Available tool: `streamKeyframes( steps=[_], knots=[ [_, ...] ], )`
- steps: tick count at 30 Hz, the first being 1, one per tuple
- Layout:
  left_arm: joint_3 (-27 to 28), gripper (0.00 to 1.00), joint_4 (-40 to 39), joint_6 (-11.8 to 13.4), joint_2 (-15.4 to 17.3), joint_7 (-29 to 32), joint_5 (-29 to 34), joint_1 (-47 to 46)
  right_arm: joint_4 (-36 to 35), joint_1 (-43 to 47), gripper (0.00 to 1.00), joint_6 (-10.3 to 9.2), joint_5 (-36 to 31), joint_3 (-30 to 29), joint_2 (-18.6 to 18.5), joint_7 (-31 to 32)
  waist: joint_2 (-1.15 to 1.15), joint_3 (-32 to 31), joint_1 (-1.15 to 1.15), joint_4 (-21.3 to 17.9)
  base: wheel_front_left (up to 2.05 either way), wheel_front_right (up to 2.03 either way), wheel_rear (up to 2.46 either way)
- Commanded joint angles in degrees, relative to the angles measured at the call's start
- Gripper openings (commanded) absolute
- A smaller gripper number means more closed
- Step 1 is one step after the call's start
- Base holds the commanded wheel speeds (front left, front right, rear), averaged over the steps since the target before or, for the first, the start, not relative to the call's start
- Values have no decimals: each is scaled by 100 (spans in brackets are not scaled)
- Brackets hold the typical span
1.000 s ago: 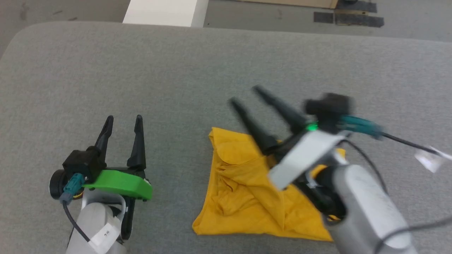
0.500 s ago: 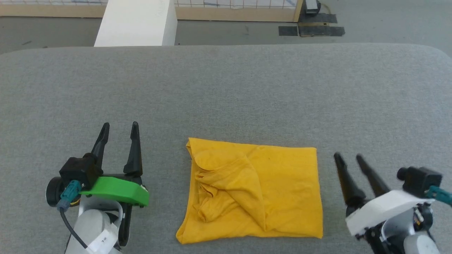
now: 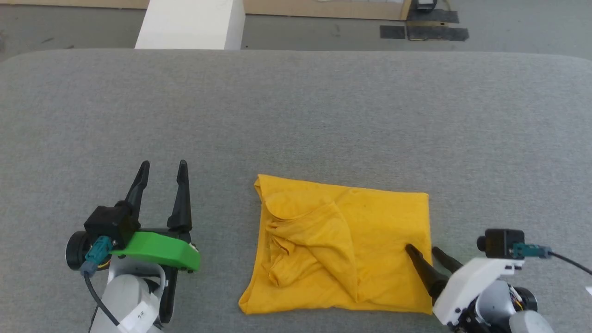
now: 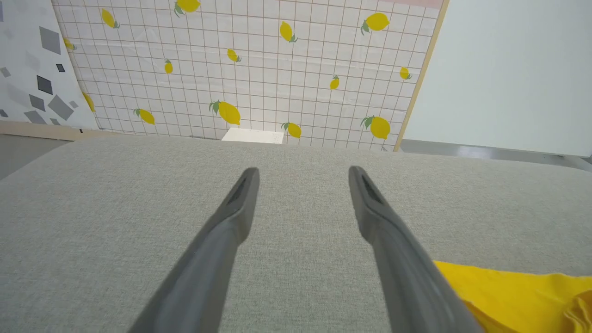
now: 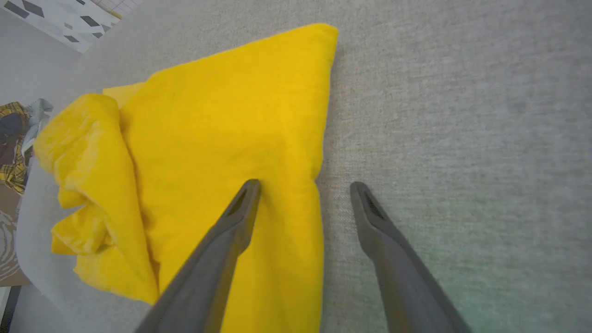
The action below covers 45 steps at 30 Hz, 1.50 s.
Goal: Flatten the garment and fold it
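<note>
With your right pincer (image 3: 421, 249) spread astride the right edge of the garment (image 3: 342, 249), a careless close could drag that edge and rumple the fold.

Nothing legible anywhere. Just a few small dark marks printed on the white tag (image 3: 138, 313) wrapped round the cable (image 3: 95, 293) by the left arm (image 3: 125, 284), too small and blurred to make out as letters or digits.

Your head camera looks down on the grey fabric desk (image 3: 296, 115); both wrist cameras skim it low, sharing the bright yellow T-shirt (image 3: 384, 217).
</note>
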Motion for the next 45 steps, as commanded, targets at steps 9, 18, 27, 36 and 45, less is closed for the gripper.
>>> streamKeyframes(
  steps=[9, 18, 27, 36, 45],
  knots=[
    [46, 100, 49, -33, -41, -26, 30, 41, 300, -384, 0, -8, -156, 334, 4, 382, 0, 23, 0, 155, 0, 0, 0],
    [226, 100, -43, 13, -17, -26, 59, 94, -827, -1246, 0, -8, -2778, 1305, -80, 1150, 0, 48, 0, -300, 0, 0, 0],
    [254, 100, -123, 9, 15, -26, 96, 64, -891, -2822, 0, -8, -2918, 2400, -1545, 1739, 0, 158, 0, -1087, 0, 0, 0],
    [154, 100, -232, -7, 152, -26, 183, -223, -103, -3645, 0, -8, -2514, 2375, -2751, 1548, 0, 598, 0, -1807, 0, 0, 0],
    [-1, 100, -428, -16, 404, 98, 259, -700, 965, -4129, 0, -8, -2589, 1613, -3213, 723, 0, 1301, 0, -1944, 0, 0, 0]
  ],
)
